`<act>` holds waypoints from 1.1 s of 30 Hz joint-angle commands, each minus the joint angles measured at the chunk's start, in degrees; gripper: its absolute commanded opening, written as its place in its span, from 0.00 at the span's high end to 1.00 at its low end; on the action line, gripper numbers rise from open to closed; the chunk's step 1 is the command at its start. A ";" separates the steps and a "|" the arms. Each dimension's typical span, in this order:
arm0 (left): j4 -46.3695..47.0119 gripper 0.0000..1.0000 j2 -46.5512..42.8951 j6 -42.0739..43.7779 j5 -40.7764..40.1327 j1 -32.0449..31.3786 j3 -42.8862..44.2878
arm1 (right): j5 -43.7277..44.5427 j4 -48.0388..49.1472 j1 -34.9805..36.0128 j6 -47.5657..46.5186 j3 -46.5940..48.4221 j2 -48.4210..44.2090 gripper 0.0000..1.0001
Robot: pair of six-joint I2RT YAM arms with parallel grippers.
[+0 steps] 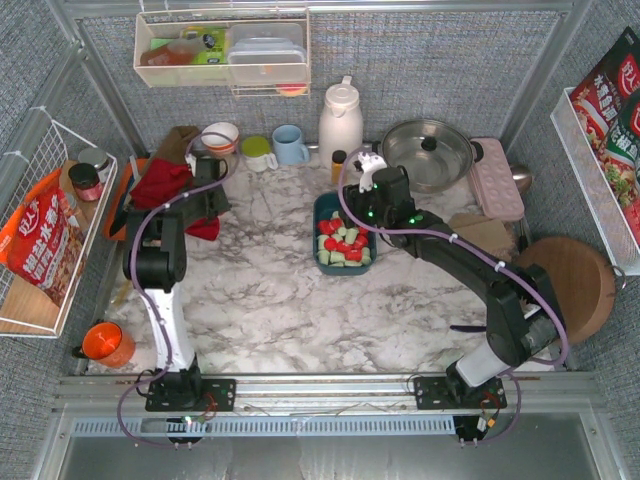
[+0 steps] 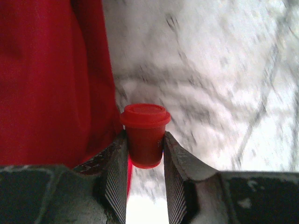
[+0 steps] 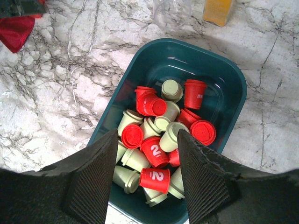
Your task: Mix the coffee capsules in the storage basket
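Overhead, the right gripper [image 3: 147,135] hangs with its jaws spread wide and nothing between them, directly above the storage basket [image 3: 140,60]. In its wrist view the coffee capsules [image 3: 161,123] lie below and between the two open fingers. Red and pale green pods are heaped against the basket's end nearest the gripper, while the end beyond the fingertips is bare teal floor.

The colours are already interleaved: reds sit among greens, several tipped on their sides, two showing a white "2". By that look, the mixing is well along, though hardly finished.

Well apart from the basket, the left gripper [image 2: 145,144] is clamped on a single red capsule [image 2: 145,126]. The pod stands upright between the ribbed pads, its lid clear above the fingertips. A red cloth [image 2: 46,79] fills the space to the left of those fingers, and marble table [image 2: 224,70] lies ahead and to their right.

What seems left is to carry that last red pod across to the basket, drop it among the others, and perhaps stir once more.
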 commanded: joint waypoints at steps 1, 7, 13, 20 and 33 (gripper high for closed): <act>6.98 0.69 -8.89 1.47 5.33 -2.22 -7.72 | -0.49 0.79 -0.11 0.06 0.24 -0.83 0.42; 26.17 0.69 -25.85 9.87 9.12 -13.15 -24.13 | -3.42 -2.36 -0.14 3.70 1.86 -0.92 0.41; 51.61 0.69 -36.75 12.89 17.28 -22.43 -42.47 | -8.71 -6.20 -0.17 8.32 2.16 -4.40 0.38; 78.93 0.69 -37.83 20.87 20.59 -33.04 -55.37 | -14.63 -8.48 -0.11 12.59 1.66 -9.12 0.28; 97.13 0.67 -25.97 21.60 26.00 -38.90 -54.01 | -19.09 -8.55 0.24 14.28 -0.56 -9.25 0.29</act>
